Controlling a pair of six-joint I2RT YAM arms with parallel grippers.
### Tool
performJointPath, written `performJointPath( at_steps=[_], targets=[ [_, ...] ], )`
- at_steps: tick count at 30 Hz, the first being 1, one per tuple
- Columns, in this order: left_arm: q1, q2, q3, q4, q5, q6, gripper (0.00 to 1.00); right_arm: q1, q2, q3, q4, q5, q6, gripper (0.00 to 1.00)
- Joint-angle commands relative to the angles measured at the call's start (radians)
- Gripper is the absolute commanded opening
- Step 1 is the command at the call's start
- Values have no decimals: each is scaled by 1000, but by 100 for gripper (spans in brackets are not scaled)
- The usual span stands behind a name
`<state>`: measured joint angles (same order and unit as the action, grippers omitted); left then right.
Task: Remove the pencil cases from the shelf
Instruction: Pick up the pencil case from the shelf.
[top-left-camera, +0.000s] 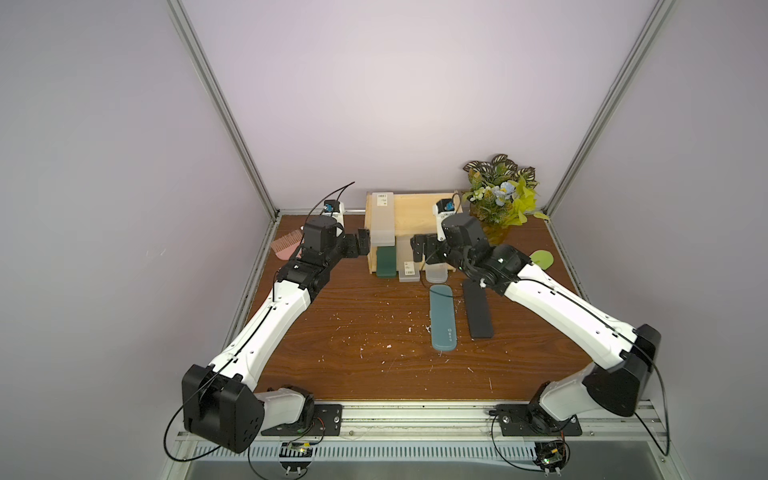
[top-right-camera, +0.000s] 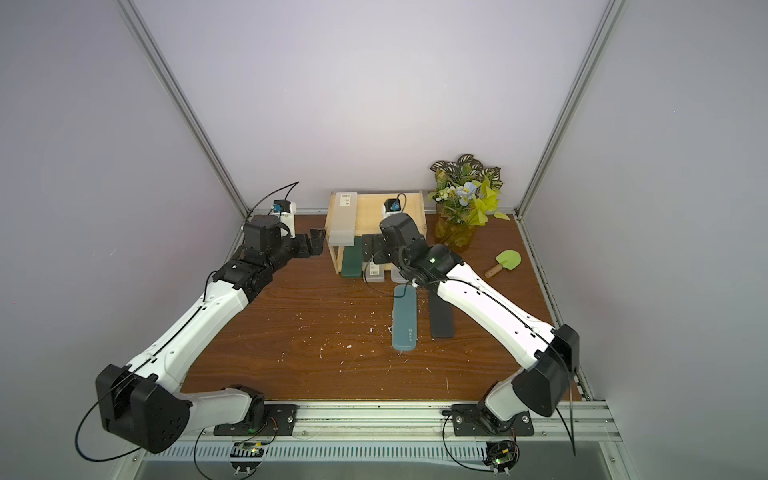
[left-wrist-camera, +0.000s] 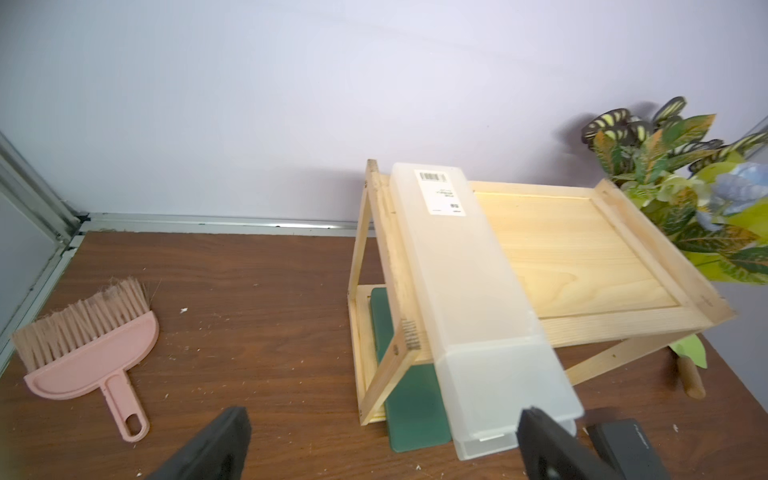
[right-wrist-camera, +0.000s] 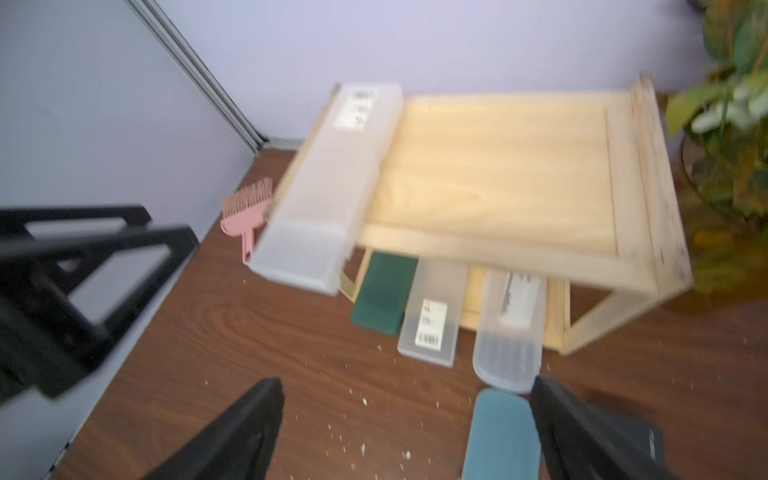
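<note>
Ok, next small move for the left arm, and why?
Probably ease the left gripper toward the frosted case on the top tier of the shelf until its open, empty fingers straddle the overhanging front end. That end juts past the shelf edge just beside the gripper, so it looks the easiest grip.

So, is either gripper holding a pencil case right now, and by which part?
Nothing is held: the left gripper and the right gripper both stand open and empty near the shelf.
</note>
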<state>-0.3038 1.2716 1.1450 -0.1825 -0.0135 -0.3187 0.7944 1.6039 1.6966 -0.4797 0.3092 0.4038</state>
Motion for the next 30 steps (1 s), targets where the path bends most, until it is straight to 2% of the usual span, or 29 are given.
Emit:
performJointPath(
  at_steps=[1, 4, 8, 9, 10, 14, 15, 21, 26, 30],
  targets=[
    [-1, -38, -21, -6, -53, -25, 100, -6, 153, 225, -81, -8, -85, 99],
    [-1, -60, -38, -26, -71, -18, 100, -9, 363, 562, -199, -27, -109, 99],
    [0, -104, -71, -49, -78, 11, 100, -30, 699, 1139, -386, -74, -104, 99],
    [1, -120, -84, -45, -70, 18, 100, -41, 748, 1218, -394, -98, -89, 99],
    [4, -133, -96, -39, -61, 21, 100, -52, 760, 1218, -381, -127, -76, 99],
    [47, -173, -135, -14, 13, 20, 100, -77, 658, 879, -191, -162, -49, 99],
    [59, -176, -137, -15, 21, 21, 100, -79, 650, 844, -169, -156, -46, 99],
    [81, -160, -143, -21, 32, 35, 100, -80, 772, 1066, -269, -173, -43, 99],
    [84, -152, -158, -8, 30, 40, 100, -75, 733, 951, -190, -206, -24, 99],
    [85, -139, -163, -9, 29, 46, 100, -65, 769, 992, -204, -217, -15, 99]
  ],
)
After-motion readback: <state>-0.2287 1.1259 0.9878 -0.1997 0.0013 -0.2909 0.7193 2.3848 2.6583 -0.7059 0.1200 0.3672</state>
